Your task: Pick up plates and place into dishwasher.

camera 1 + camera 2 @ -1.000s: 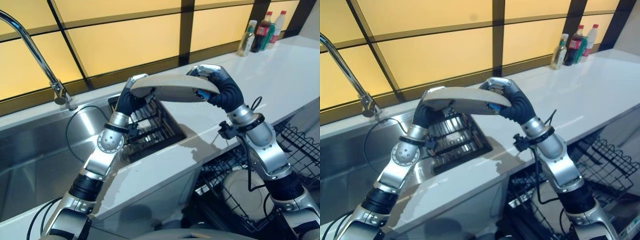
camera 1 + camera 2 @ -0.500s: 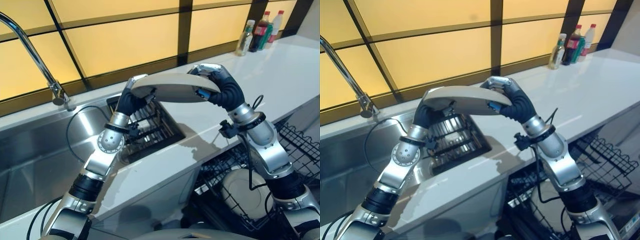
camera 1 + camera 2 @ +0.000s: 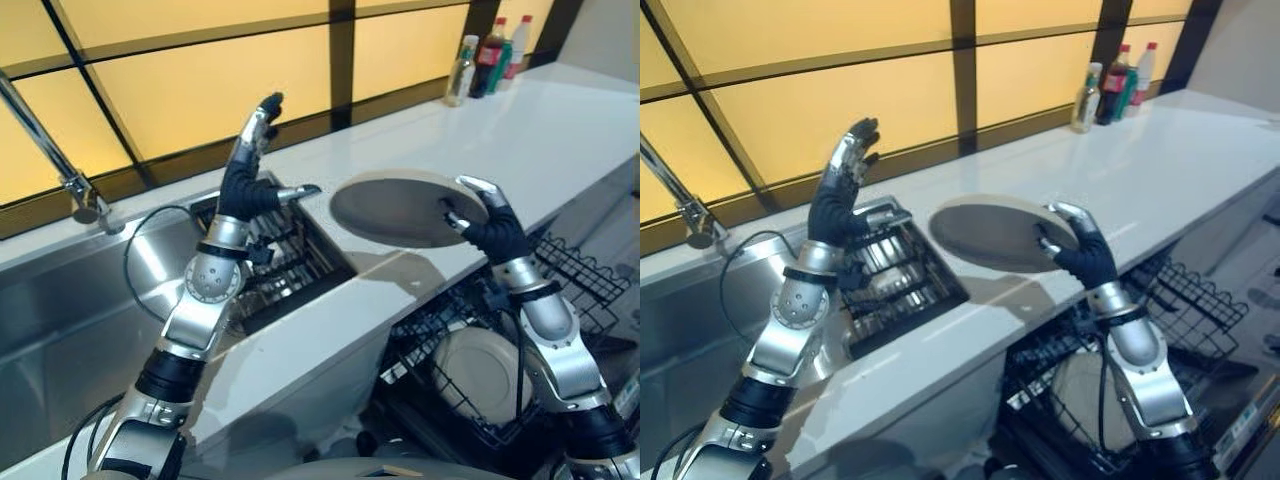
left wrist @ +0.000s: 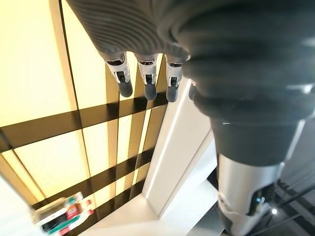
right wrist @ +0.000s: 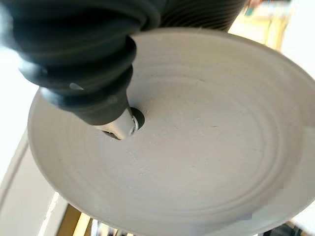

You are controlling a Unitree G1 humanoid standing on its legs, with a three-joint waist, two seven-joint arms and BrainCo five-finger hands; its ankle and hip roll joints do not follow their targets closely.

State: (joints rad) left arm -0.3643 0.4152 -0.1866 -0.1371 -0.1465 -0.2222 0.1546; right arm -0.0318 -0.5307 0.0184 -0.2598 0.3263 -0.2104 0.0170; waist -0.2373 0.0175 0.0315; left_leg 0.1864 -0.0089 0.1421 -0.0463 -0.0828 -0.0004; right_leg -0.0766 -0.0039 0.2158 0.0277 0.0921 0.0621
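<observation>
A grey round plate (image 3: 400, 205) hangs flat above the white counter's front edge, and my right hand (image 3: 487, 222) pinches its right rim between thumb and fingers. The right wrist view shows the plate's (image 5: 206, 142) ringed face with my thumb (image 5: 118, 120) pressed on it. My left hand (image 3: 248, 165) is raised above the sink rack with straight fingers, open and holding nothing; its fingers (image 4: 146, 81) point at the yellow window panes. Below the counter, the dishwasher's black wire rack (image 3: 470, 400) is pulled out, with another pale plate (image 3: 485, 372) lying in it.
A steel sink (image 3: 70, 300) with a tall tap (image 3: 60, 160) lies at the left, a dark drying rack (image 3: 290, 265) beside it. Bottles (image 3: 485, 65) stand at the counter's far right end. The white counter (image 3: 560, 130) stretches bare to the right.
My left hand has let go of the plate and lifted up, open. The right hand alone now carries the plate, lower and further right, over the counter's edge. The camera has shifted.
</observation>
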